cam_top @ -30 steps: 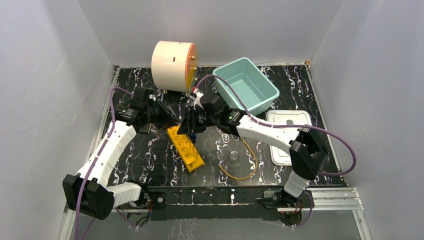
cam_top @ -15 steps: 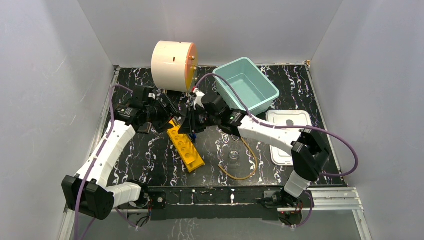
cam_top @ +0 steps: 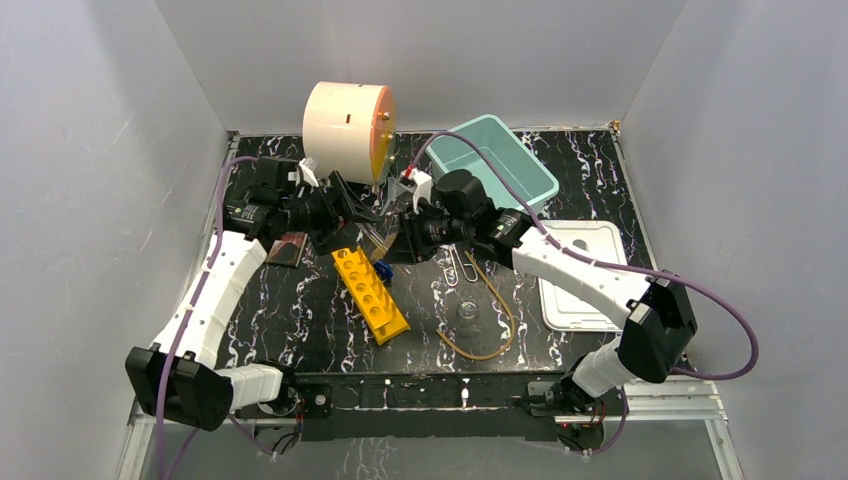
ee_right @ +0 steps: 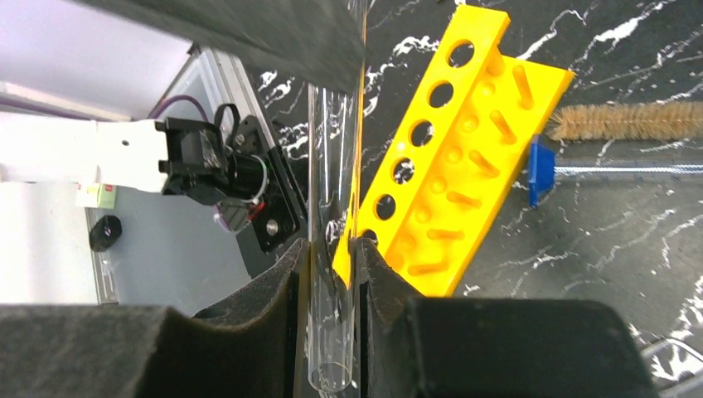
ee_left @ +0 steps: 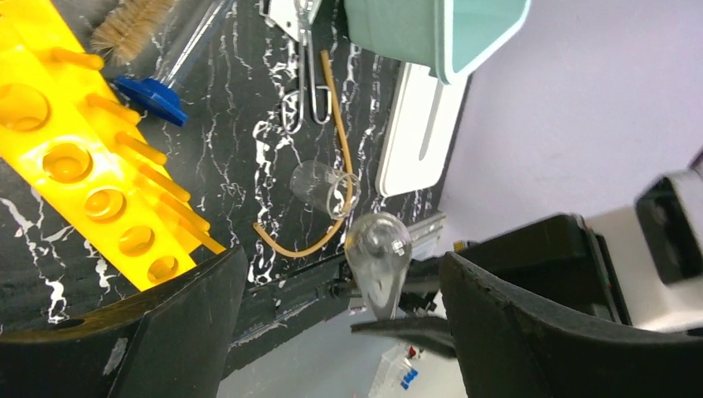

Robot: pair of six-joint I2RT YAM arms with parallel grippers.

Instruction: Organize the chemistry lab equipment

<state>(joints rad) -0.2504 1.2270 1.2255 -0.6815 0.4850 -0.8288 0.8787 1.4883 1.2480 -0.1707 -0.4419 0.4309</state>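
Now we see the right end effector [ee_right: 332,303] clamped on a clear glass tube [ee_right: 331,207], with the dark pads pressed against the glass on both sides. The tube is held off the counter [cam_top: 300,310] near the far end of the yellow rack [cam_top: 370,295]. In the left wrist view its rounded closed end points at the camera.

Our left end effector [ee_left: 341,278] stands wide open around that rounded end. Both of its fingers [ee_left: 166,332] are clear of the glass, so it is gripping nothing.

The rack lies flat on the counter between the two arms, with its row of holes facing up. Just beside its far end we find the blue-tipped tool [ee_left: 149,95], and a brush [ee_left: 133,25] lies next to it.

Further to the right, the small glass beaker [cam_top: 467,310] sits inside the curve of the tan rubber loop [cam_top: 505,300]. A pair of metal tongs lies near the loop's far end.

At the back of the counter are the teal bin [cam_top: 540,185] and the cream drum [cam_top: 340,130]. The white lid [cam_top: 585,285] lies flat on the right side.
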